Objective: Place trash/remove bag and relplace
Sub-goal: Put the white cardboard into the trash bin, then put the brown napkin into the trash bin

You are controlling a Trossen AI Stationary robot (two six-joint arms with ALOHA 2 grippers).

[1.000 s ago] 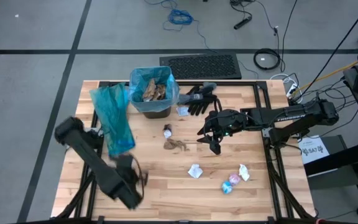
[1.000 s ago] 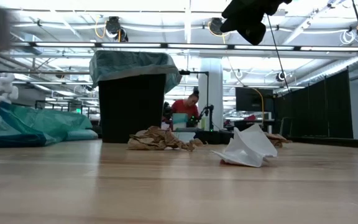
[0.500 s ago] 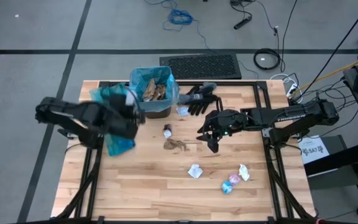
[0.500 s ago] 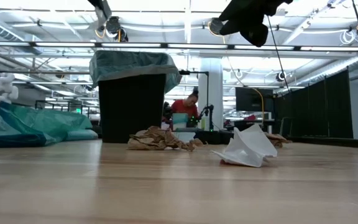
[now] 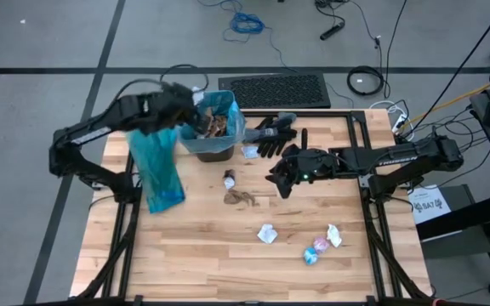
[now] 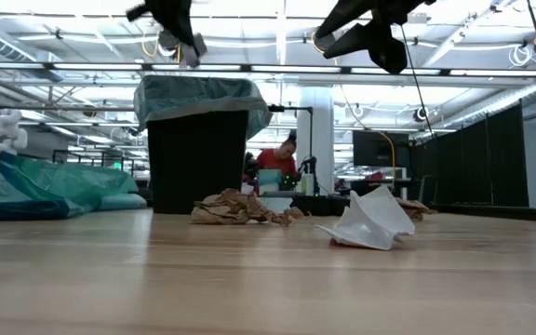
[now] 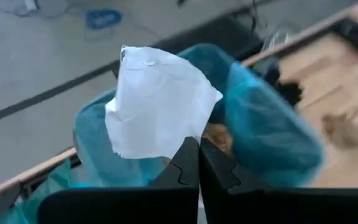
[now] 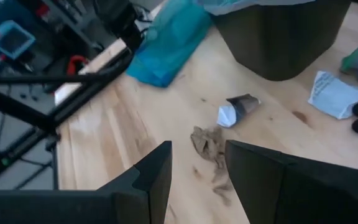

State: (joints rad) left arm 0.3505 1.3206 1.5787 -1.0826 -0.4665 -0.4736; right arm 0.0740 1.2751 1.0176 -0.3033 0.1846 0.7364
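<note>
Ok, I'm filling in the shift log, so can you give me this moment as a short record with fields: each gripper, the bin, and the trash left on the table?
left gripper: shut on a white paper scrap, held over the bin
right gripper: open, empty, above the brown paper scrap mid-table
bin: upright at the table's far edge, teal liner in place, scraps inside
spare teal bag: lying flat, left of the bin
loose trash: white scrap, white scrap, blue-pink wrapper
black gloves: right of the bin
</note>
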